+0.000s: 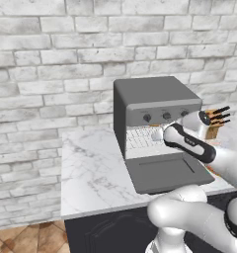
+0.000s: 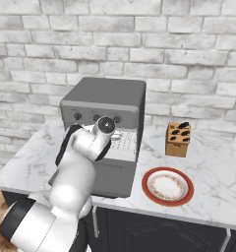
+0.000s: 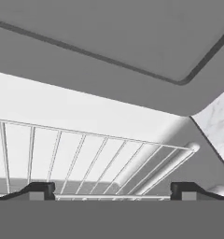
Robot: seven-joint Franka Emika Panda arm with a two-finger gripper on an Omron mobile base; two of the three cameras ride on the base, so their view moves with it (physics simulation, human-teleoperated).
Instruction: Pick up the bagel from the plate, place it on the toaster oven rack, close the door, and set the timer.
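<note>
A grey brick wall (image 2: pixel 189 44) backs the marble counter (image 1: pixel 91 173). The toaster oven's door (image 1: pixel 165 173) lies open below the toaster oven rack (image 3: pixel 86 158). The plate (image 2: pixel 167 186) sits empty; I cannot see the bagel. The gripper (image 3: pixel 112 191), jaws spread and empty, is at the rack. Closing and timer remain.

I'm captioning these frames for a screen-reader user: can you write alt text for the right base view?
A white robot arm reaches into a grey toaster oven whose door hangs open over a marble counter. To the right lie an empty red-rimmed plate and, behind it, a wooden knife block.
</note>
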